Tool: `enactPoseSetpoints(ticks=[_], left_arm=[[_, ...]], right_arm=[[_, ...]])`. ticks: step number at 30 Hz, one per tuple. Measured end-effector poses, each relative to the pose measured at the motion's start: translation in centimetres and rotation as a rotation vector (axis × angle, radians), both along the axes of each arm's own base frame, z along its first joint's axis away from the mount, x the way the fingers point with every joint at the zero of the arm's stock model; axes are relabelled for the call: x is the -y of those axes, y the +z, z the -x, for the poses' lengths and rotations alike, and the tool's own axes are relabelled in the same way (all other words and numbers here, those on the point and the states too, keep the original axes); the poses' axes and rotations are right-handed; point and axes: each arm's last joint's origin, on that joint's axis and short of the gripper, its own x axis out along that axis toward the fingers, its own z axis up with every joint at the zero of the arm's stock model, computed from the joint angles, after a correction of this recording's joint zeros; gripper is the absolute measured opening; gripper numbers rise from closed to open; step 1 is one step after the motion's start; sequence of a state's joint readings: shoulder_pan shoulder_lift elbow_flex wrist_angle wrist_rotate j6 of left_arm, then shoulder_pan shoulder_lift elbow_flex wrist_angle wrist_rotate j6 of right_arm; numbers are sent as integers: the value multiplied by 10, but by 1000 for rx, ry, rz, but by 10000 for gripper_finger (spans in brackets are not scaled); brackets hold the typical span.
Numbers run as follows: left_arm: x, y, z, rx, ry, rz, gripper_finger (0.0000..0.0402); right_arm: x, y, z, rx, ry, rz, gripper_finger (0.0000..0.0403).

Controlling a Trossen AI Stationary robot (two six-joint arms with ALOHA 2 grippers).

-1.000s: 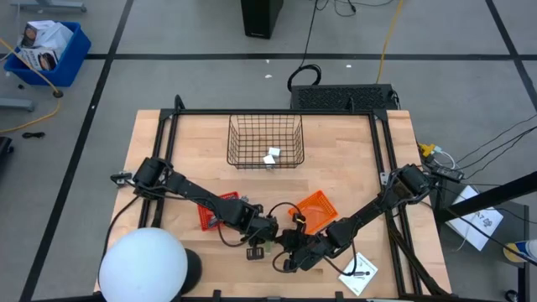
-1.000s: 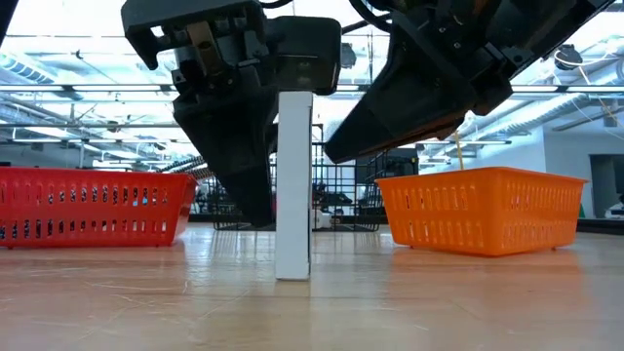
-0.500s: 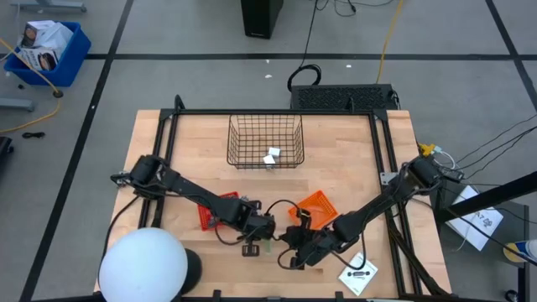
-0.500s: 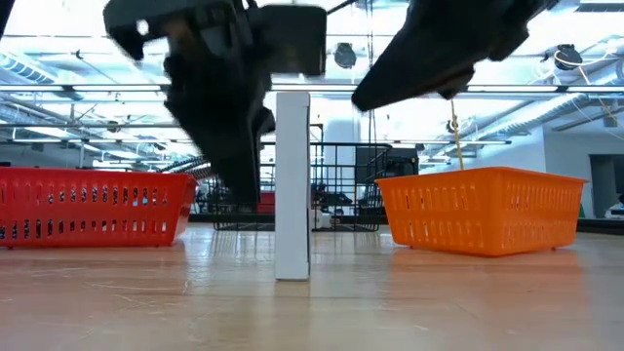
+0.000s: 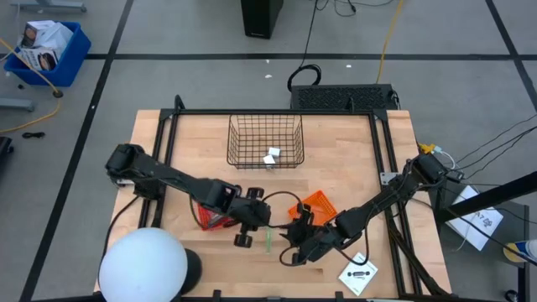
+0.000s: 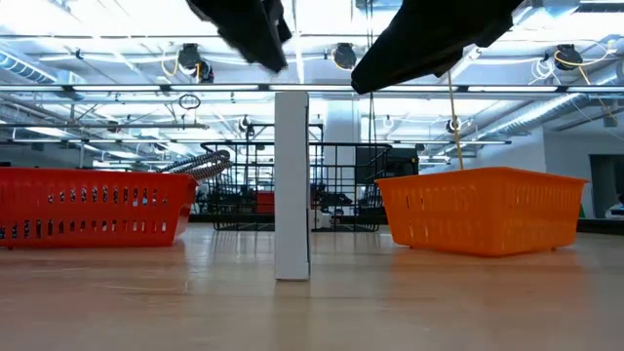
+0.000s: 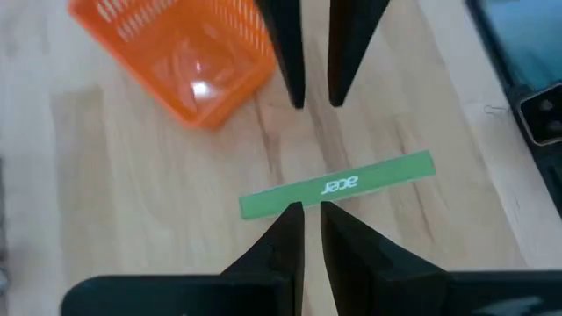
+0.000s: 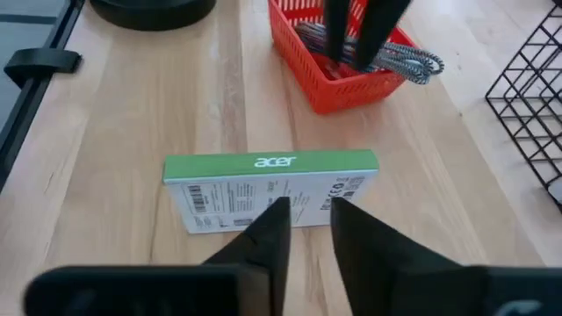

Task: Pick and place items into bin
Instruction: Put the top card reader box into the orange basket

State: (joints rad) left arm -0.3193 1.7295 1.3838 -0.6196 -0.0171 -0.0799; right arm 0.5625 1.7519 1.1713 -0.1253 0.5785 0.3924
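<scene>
Box (image 6: 292, 185), white w/ green "acer" edge, stands upright on its long narrow edge on the table (image 5: 352, 159), between red basket (image 5: 210, 216) & orange basket (image 5: 317, 205), touching neither. Left gripper (image 7: 307, 215) hangs above the box's top edge, fingers (image 7: 283, 241) narrow, holding nothing. Right gripper (image 8: 309, 219) faces the box's labelled side, fingers also narrow, empty. Wire bin (image 5: 265, 126) at far side has a white cube (image 5: 271, 157). Grey braided cable (image 8: 395, 57) lies in red basket.
</scene>
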Motion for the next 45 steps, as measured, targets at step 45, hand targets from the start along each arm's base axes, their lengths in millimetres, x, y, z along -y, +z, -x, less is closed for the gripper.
enactPoseSetpoints(ticks=[45], left_arm=[[-21,10,24,-132,-141,-126,47]], right_arm=[[32,45,-37,-113,713,452,161]])
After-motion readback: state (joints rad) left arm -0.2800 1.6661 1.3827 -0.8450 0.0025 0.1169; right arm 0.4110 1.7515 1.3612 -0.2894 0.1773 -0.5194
